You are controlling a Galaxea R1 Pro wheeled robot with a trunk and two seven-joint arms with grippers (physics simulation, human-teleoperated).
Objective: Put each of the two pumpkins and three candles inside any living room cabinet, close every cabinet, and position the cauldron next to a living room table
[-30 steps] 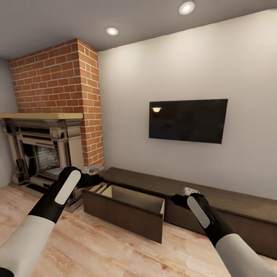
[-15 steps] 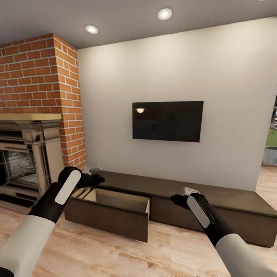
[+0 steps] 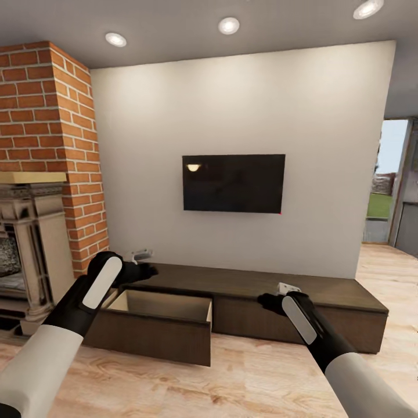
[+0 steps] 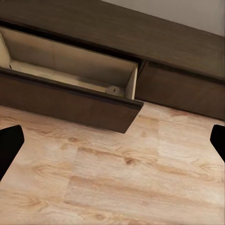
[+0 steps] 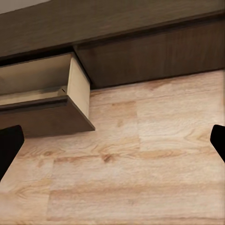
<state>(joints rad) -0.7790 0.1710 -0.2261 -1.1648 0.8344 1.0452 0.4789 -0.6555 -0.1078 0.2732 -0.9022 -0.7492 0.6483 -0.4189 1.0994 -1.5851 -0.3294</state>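
Note:
The long dark-brown cabinet runs along the white wall, and its left drawer is pulled out over the floor. The drawer's pale inside holds pale candles with dark wicks. My left gripper hovers open just short of the drawer, with nothing between its fingers. My right gripper hangs open in front of the shut cabinet front to the drawer's right. The left wrist view looks down on the drawer front, and the right wrist view catches the drawer's end. Pumpkins, cauldron and table are out of view.
A brick chimney with a stone fireplace stands left of the cabinet. A black TV hangs on the wall above it. At the right a doorway opens outward. Pale wood floor stretches in front of me.
The whole view has swung to the right: fireplace and cabinet slid left in the picture and the doorway came into sight. Both arms hold the same pose, and the drawer stays pulled out.

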